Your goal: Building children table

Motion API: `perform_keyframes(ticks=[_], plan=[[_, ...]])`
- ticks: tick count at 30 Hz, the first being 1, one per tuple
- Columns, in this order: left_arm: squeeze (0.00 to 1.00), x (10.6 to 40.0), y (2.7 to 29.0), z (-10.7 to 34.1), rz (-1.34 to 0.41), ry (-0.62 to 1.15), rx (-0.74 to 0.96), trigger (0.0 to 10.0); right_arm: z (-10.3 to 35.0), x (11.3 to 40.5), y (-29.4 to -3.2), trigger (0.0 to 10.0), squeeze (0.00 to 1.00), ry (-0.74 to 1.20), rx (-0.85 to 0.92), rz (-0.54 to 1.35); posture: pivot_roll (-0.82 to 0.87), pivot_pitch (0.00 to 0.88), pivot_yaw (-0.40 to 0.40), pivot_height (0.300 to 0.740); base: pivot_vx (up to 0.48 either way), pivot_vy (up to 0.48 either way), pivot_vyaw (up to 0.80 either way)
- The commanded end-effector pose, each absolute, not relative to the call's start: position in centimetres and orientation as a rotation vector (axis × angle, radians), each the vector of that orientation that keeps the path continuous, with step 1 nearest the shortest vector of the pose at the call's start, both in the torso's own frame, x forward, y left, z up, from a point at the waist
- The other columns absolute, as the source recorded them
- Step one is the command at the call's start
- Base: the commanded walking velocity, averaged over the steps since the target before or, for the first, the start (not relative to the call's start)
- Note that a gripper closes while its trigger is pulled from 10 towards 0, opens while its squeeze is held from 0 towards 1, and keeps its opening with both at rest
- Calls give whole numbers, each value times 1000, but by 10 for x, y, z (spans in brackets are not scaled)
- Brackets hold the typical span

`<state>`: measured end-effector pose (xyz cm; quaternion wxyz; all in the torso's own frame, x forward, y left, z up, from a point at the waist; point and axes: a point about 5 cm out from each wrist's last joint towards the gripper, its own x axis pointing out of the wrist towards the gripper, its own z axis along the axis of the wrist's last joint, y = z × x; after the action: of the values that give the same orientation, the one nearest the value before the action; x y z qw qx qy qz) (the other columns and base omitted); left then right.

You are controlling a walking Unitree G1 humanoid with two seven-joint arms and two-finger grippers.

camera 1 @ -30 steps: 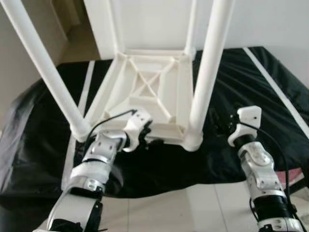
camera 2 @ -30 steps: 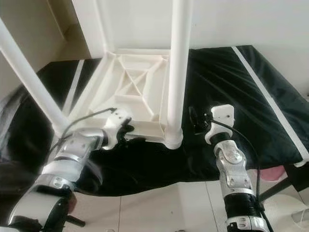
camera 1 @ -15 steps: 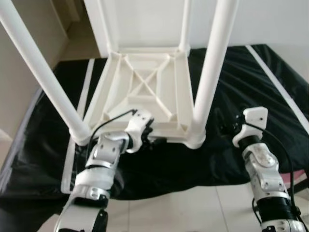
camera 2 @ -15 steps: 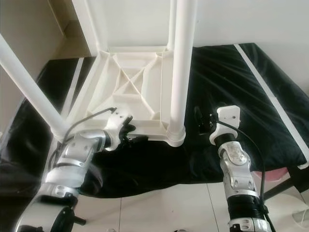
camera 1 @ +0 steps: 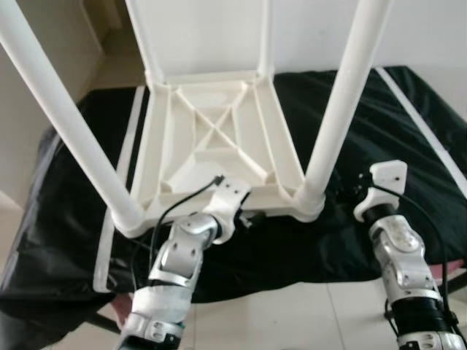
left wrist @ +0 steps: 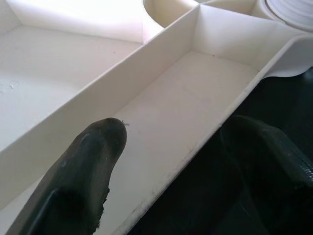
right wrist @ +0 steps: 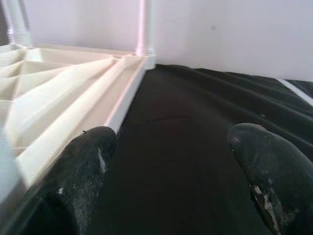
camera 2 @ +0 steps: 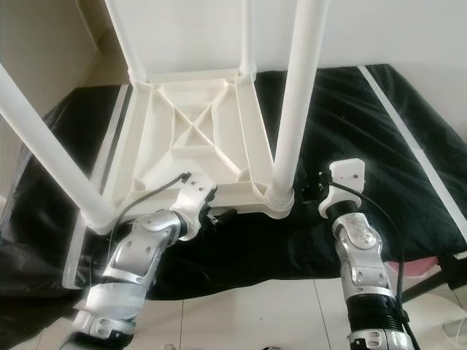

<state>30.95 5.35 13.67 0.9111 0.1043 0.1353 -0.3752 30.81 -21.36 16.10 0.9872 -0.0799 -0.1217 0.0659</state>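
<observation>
Children's table (camera 1: 211, 142) lies upside down on black sheet (camera 1: 408, 131), legs up; my left gripper (left wrist: 171, 161) jaws spread astride near rim, not clamped; right gripper (right wrist: 168, 161) jaws released over sheet just beside table.

Risk, my read: rim slips out if I lift unclamped; near leg (camera 1: 343, 102) may knock right arm.

Left wrist view shows rim between fingers (left wrist: 88, 166); head views hide that.

Left gripper (camera 1: 248, 216) slid rightward along table (camera 1: 211, 138) edge
</observation>
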Motion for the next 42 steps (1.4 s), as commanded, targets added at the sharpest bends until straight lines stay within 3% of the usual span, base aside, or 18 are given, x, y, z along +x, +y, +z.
perform_keyframes(ticks=[1,5,11,17,23,31,42], plan=[[0,300,54,128,-892,301,206,10000,159,305,-218,10000,0,-228,-184,145,-61,90,37,740,0,0,0],[0,298,60,135,-930,244,222,10000,161,302,-230,10000,0,-222,-210,126,-68,88,38,740,0,0,0],[0,290,72,153,-1016,145,181,10000,160,287,-237,10000,0,-180,-214,247,-76,88,45,740,0,0,0],[0,290,79,160,-988,123,124,10000,154,275,-221,10000,0,-112,-208,439,-80,85,53,740,0,0,0],[0,285,81,156,-983,125,187,10000,145,257,-197,10000,0,1,-241,705,-76,75,50,740,0,0,0],[0,279,79,156,-1005,112,178,10000,152,261,-185,10000,0,10,-214,803,-62,54,42,740,0,0,0],[0,266,76,158,-1071,40,226,10000,164,286,-168,10000,0,-98,-179,769,-33,37,29,740,0,0,0]])
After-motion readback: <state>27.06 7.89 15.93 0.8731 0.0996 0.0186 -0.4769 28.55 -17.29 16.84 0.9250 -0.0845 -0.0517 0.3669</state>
